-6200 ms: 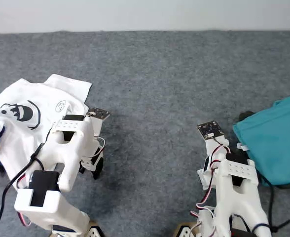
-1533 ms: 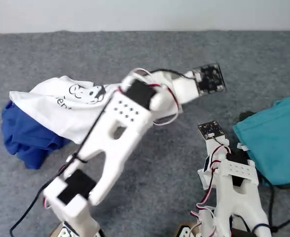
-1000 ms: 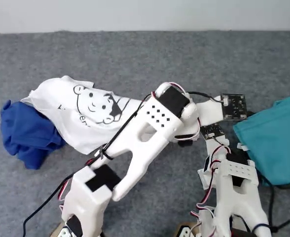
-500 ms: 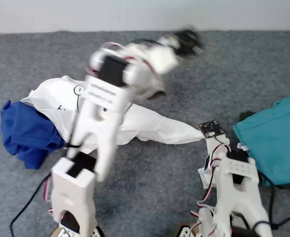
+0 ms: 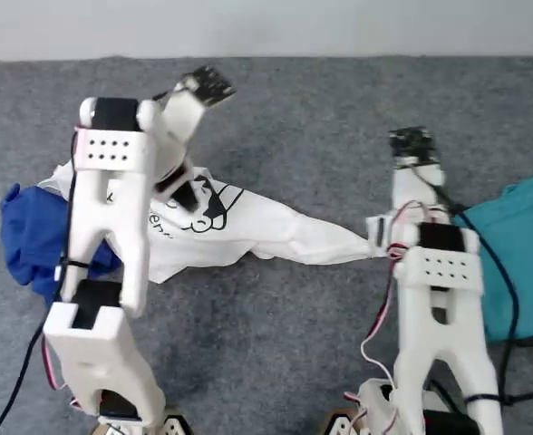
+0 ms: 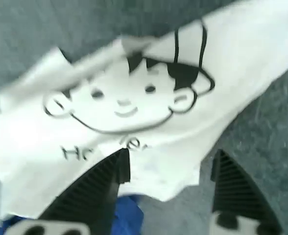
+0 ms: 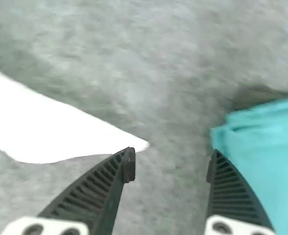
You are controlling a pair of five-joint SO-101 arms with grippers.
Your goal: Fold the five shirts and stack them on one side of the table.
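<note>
On grey felt worktop, found white shirt lying rumpled, overlapping blue shirt at left edge and stretching a tip toward teal shirt at right edge; recorded both claws released, left gripper above the print, right gripper over bare felt between tip and teal cloth. Judged likely faults: pinching blue cloth along with white hem, or catching teal cloth instead of the tip. Read full layout from high view; read blue cloth beside one finger and tip-to-teal gap from wrist views.
</note>
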